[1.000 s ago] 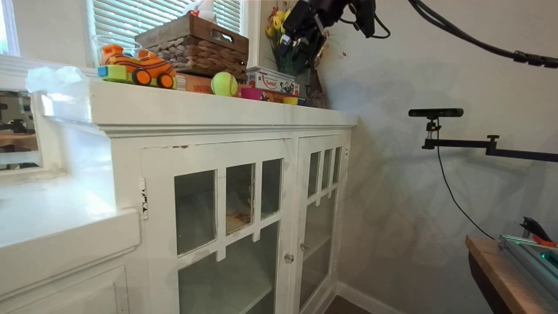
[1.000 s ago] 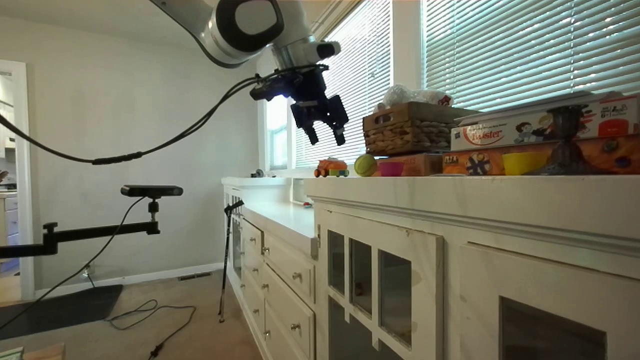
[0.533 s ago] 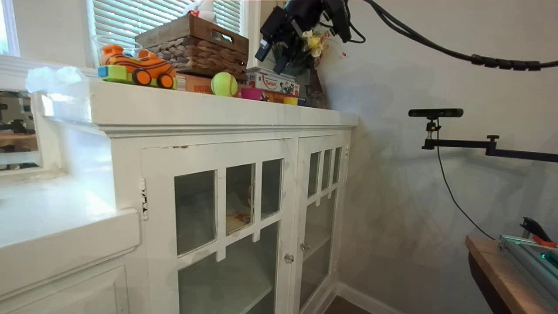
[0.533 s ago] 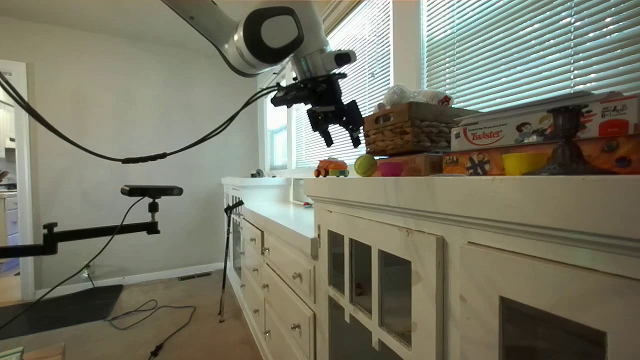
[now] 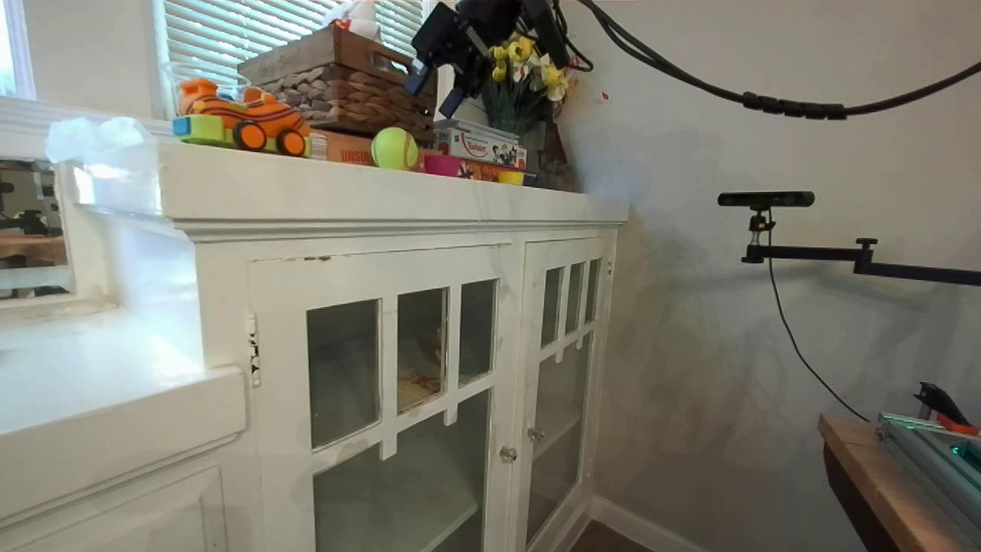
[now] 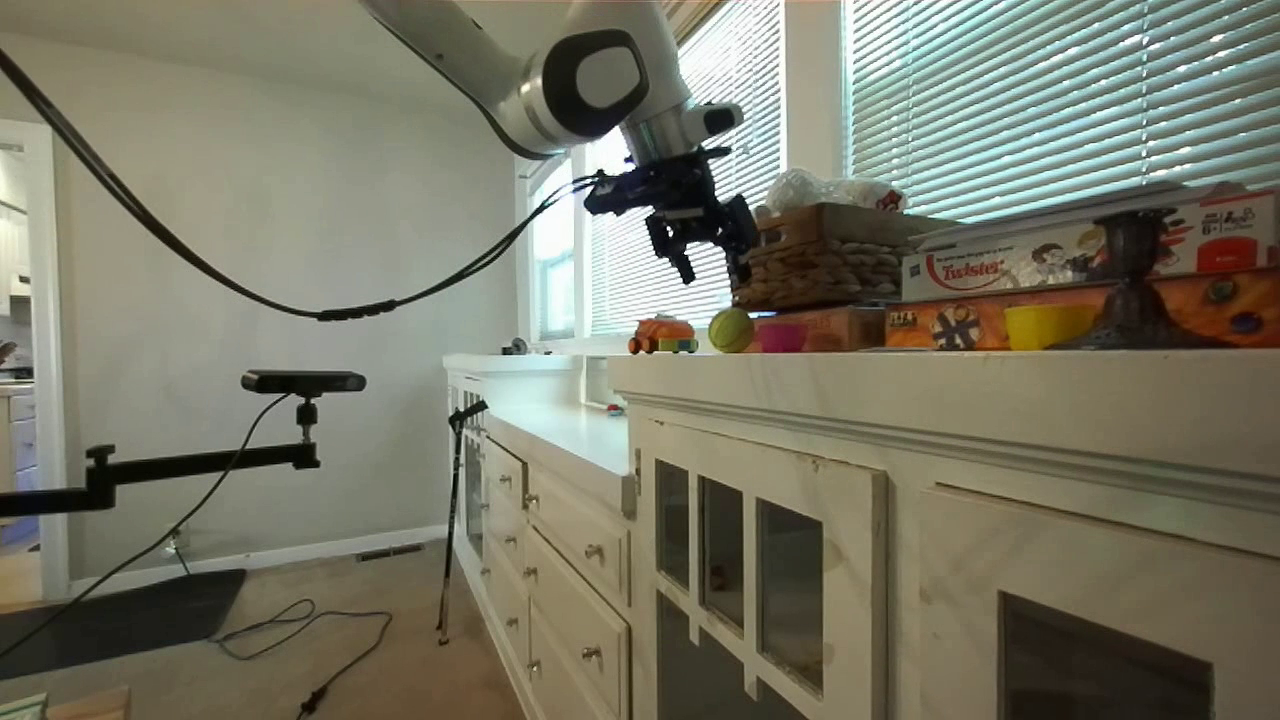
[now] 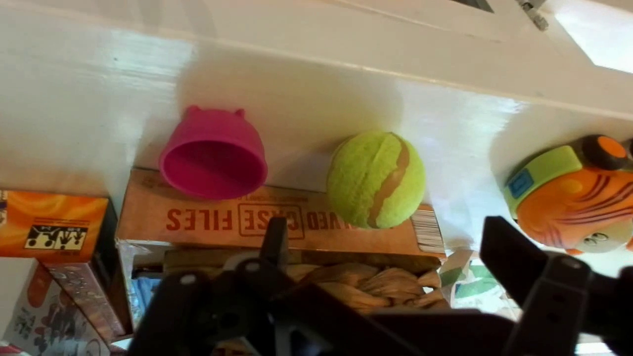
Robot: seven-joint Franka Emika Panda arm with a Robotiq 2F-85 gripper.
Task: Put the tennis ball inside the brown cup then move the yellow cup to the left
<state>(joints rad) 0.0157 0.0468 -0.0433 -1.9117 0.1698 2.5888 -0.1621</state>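
Observation:
The tennis ball [image 5: 394, 148] rests on the white cabinet top in both exterior views [image 6: 731, 330]. In the wrist view, the ball [image 7: 373, 183] lies between a pink cup [image 7: 217, 129] and an orange toy. The pink cup also stands beside the ball in both exterior views [image 5: 441, 164] [image 6: 783, 338]. The yellow cup [image 6: 1048, 327] stands farther along the top and also shows in an exterior view [image 5: 510, 177]; it is outside the wrist view. The brown cup is the dark goblet-shaped thing by the yellow cup. My gripper [image 6: 714, 273] is open and empty above the ball, near the basket [image 6: 830, 265]. Its fingers [image 7: 507, 257] are wide apart.
An orange toy truck [image 5: 245, 119] stands beside the ball. Behind are a cardboard box [image 7: 277, 217], the wicker basket on it, game boxes [image 6: 1090, 245] and the dark goblet-shaped brown cup. The cabinet's front edge [image 7: 395, 74] runs close to the ball.
My gripper has moved toward the basket, to the left in one exterior view and to the right in another, staying open. The ball, cups and truck have not moved.

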